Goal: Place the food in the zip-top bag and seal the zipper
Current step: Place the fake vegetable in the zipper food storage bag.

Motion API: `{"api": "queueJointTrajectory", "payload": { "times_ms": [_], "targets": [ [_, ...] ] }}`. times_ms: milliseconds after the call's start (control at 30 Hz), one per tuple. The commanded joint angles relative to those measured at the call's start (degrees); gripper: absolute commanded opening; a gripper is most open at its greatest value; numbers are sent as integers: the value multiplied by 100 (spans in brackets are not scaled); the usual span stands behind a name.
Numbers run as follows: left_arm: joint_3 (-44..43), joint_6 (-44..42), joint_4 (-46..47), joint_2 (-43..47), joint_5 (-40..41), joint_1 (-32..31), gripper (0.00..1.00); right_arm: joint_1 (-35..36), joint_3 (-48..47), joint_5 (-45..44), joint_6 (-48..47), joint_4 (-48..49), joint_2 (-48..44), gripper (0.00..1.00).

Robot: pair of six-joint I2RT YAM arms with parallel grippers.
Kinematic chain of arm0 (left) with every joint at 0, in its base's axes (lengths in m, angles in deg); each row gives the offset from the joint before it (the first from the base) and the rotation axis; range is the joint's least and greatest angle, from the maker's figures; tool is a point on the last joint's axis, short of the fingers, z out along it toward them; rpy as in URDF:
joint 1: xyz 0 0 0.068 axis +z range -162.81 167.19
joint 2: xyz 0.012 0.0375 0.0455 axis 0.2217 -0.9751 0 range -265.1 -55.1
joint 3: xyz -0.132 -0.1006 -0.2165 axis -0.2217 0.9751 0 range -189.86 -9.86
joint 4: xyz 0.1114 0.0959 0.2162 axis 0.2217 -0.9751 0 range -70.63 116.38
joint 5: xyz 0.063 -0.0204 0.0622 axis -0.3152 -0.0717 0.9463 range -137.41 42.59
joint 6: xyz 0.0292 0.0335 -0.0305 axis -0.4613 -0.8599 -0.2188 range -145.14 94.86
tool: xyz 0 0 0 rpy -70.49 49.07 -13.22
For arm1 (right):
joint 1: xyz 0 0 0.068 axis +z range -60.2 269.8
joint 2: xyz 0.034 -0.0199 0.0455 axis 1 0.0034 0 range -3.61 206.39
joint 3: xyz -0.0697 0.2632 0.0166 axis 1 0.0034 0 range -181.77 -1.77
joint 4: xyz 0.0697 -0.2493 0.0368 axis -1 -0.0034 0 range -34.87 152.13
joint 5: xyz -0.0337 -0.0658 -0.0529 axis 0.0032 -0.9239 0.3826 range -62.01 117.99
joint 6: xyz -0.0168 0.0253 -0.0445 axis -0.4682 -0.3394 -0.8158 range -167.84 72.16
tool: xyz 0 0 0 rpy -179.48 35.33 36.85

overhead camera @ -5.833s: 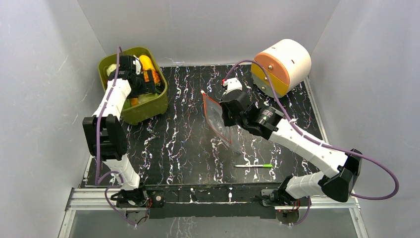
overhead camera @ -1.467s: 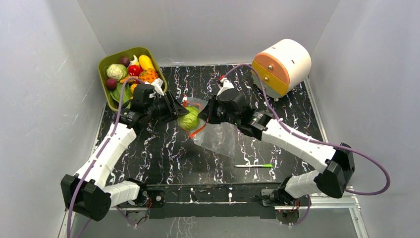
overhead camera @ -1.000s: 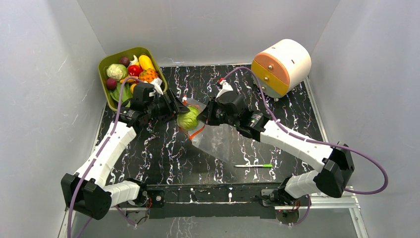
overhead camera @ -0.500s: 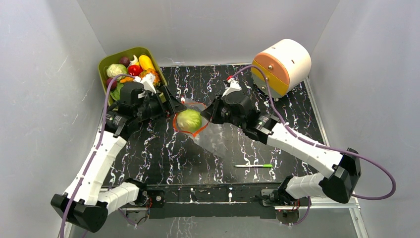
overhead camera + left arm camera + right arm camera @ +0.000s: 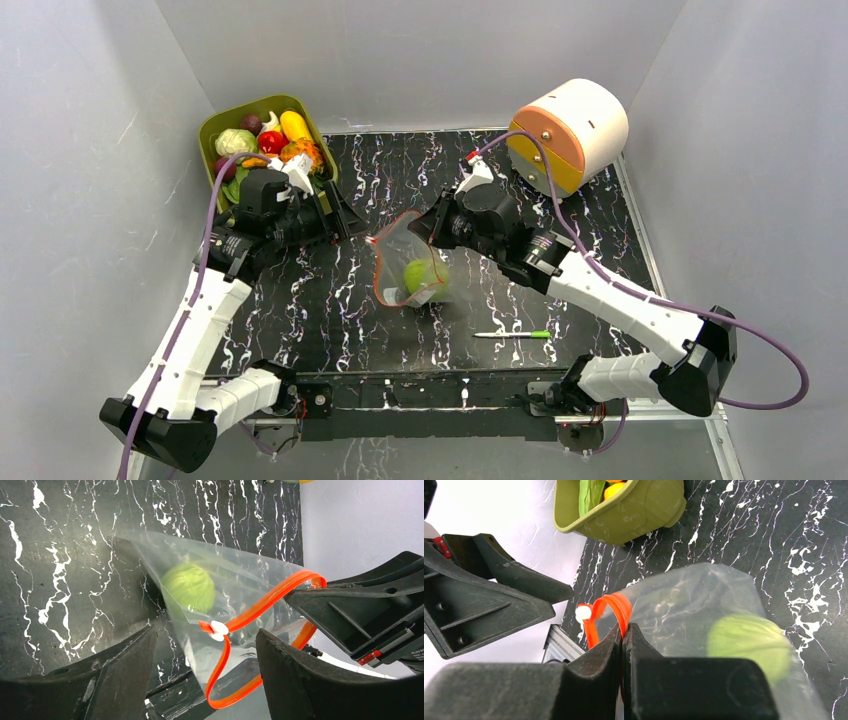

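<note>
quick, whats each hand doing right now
Left hand: open, holding nothing.
Right hand: closed on the red-orange zipper strip of the clear plastic zip-top bag.

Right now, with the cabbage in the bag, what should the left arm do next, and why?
Probably swing the open, empty left gripper over to the green bin for another piece: food lies there, and the right gripper holds the bag mouth open.
</note>
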Motion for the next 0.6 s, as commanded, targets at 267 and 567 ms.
{"api": "queueJointTrajectory", "payload": {
  "times_ms": [267,567],
  "targets": [
    [1040,714,1603,432,-1721,-19,78,12,-196,-621,161,75,-106,0],
    [1297,98,1400,-20,-1234,-23,70,10,-201,-841,348,90,63,0]
  ]
}}
